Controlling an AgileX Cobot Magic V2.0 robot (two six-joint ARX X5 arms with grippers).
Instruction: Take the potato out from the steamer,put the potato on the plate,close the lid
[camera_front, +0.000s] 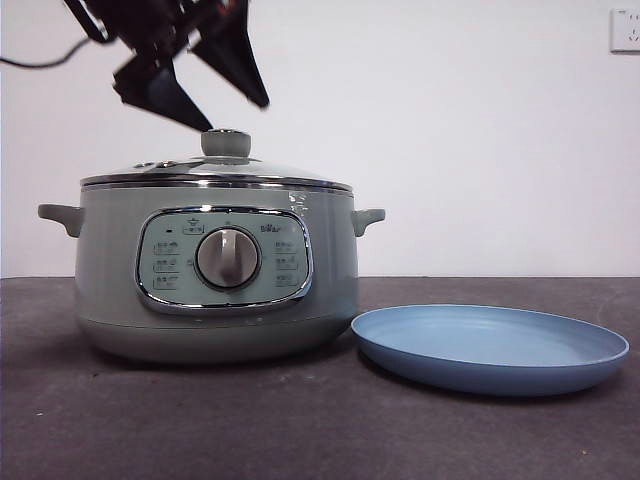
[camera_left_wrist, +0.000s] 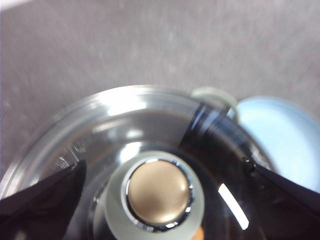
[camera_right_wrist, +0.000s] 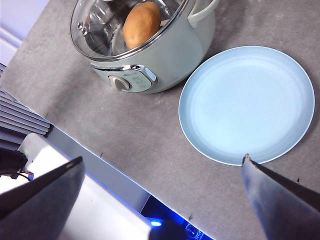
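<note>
Table: bare dark grey strip along the bottom of the front view, open before the pot and the plate.
Plate: lower right of the front view, flat on the table, nothing on it; its left rim is just beside the steamer's base, and whether they touch cannot be told.
Steamer: left of centre in the front view, knob and panel facing the camera, one side handle at each edge.
Lid: seated on the steamer's rim, its knob upright at the top.
Potato: inside the steamer, seen through the glass lid at the top of the right wrist view.
Left gripper: upper left of the front view, directly above the lid knob; jaws spread wide, one on each side of the knob, grasping nothing; tips near it, apparently clear of it.
Right gripper: high over the table's near edge, jaws spread apart, holding nothing, well away from plate and steamer.
Wall: plain white behind, with free room above the plate.
</note>
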